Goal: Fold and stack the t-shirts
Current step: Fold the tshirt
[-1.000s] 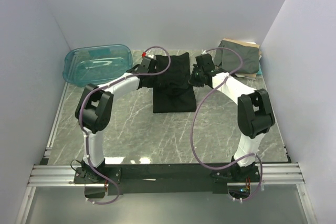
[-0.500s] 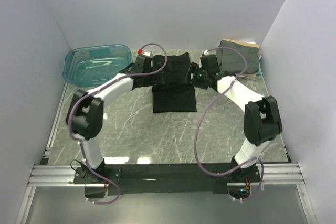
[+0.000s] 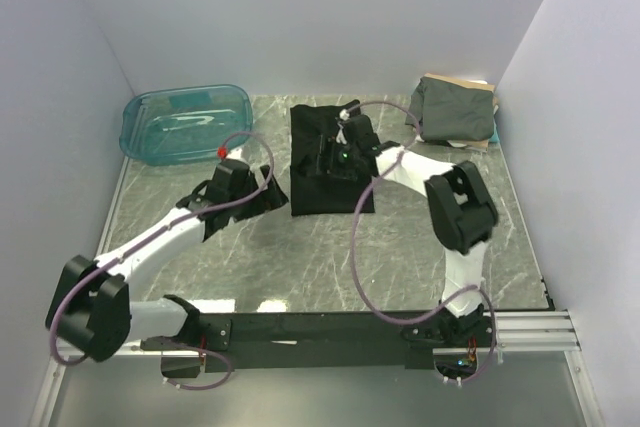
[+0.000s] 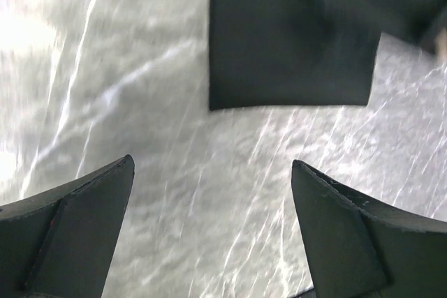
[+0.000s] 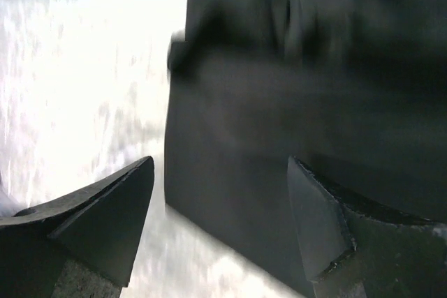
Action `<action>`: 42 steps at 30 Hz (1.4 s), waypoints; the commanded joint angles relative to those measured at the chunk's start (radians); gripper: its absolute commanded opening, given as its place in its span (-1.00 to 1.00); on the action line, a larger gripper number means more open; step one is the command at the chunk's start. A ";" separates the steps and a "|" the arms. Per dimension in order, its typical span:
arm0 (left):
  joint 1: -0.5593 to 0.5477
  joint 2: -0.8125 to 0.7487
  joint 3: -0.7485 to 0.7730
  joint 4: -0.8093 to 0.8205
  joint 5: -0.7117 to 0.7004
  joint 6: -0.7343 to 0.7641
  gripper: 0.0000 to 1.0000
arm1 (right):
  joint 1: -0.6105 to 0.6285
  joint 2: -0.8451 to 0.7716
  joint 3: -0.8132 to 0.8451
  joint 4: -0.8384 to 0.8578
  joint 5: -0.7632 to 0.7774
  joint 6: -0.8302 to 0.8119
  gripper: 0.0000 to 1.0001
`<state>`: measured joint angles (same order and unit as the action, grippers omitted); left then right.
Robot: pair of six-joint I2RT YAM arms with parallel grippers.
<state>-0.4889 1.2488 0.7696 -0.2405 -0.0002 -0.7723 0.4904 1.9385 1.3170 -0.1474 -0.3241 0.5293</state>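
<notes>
The left arm lay stretched low from the near left corner, the left pincer (image 3: pixel 262 197) spread wide over bare bench (image 3: pixel 300 257) just left of the black t-shirt (image 3: pixel 332 197), while the right arm bent inward, the right pincer (image 3: pixel 325 160) spread too above that shirt's left half. A second before, both had been pressed together at the shirt's far sides. Since then the left arm had swung back, and the shirt still lay as a folded rectangle mid-bench, well apart from the grey-green t-shirt (image 3: pixel 455 112) in the far right corner.

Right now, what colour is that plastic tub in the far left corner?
Translucent teal. The tub shows best in the top external view.
</notes>
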 commanded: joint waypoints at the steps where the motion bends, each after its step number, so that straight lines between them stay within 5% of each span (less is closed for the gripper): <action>1: -0.007 -0.083 -0.062 0.047 0.037 -0.084 0.99 | -0.006 0.117 0.169 0.002 0.016 -0.018 0.66; 9: -0.011 -0.152 -0.092 -0.026 0.003 -0.076 0.99 | -0.055 0.345 0.546 -0.079 0.060 0.035 0.66; 15: -0.011 -0.166 -0.112 0.019 0.006 -0.065 0.99 | -0.076 0.272 0.573 -0.095 0.071 -0.003 0.66; 22: -0.011 -0.007 -0.086 0.150 0.049 -0.041 0.96 | -0.119 -0.119 0.103 -0.037 0.218 0.023 0.67; 28: -0.011 0.178 -0.021 0.213 0.106 -0.012 0.64 | -0.179 -0.364 -0.333 -0.018 0.189 0.067 0.67; 38: -0.013 0.356 0.059 0.233 0.108 0.001 -0.04 | -0.214 -0.423 -0.469 -0.008 0.106 0.043 0.49; 42: -0.013 0.414 0.086 0.233 0.095 0.015 -0.12 | -0.216 -0.408 -0.479 0.005 0.089 0.043 0.44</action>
<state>-0.4973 1.6356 0.8101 -0.0441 0.0902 -0.7807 0.2832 1.5414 0.8459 -0.1879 -0.2100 0.5789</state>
